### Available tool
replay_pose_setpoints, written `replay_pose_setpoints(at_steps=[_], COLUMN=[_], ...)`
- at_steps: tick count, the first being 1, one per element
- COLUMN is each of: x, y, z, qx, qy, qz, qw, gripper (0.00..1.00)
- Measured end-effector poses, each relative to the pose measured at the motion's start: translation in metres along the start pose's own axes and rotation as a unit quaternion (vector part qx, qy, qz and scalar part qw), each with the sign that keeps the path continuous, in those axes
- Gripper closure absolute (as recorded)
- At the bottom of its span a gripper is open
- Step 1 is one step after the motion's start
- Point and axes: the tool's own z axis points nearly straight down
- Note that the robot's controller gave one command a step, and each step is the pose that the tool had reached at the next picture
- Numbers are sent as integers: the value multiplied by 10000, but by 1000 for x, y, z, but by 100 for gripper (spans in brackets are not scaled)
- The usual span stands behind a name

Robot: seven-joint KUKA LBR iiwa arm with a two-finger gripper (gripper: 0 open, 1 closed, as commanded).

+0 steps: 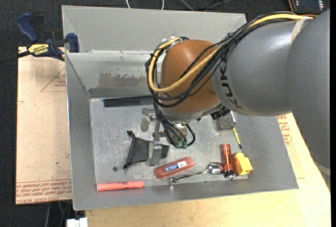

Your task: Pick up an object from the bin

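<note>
My gripper [156, 146] hangs below the orange wrist cover near the middle of the bin floor. Its lower end is right beside a flat black angular piece [137, 150], which lies just to its left; whether they touch I cannot tell. A red oblong thing with a light label [174, 167] lies just below and right of the gripper. A metal spoon [195, 173] lies along the front, right of that red thing.
A pink marker [121, 185] lies at the front left. An orange cylinder [226, 157] and a yellow block [243, 163] sit at the front right. A long black bar [127, 101] runs along the back wall. A small metal piece [225, 122] lies to the right.
</note>
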Motion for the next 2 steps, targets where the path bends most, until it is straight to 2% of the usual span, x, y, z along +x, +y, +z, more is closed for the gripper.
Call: replay_pose_setpoints(at_steps=[1,2], x=[-2,-14], y=[-1,-16], z=[-5,90], qx=[-6,-11], qy=[-36,-18], qz=[23,230], qw=[10000,9997], gripper=[0,0])
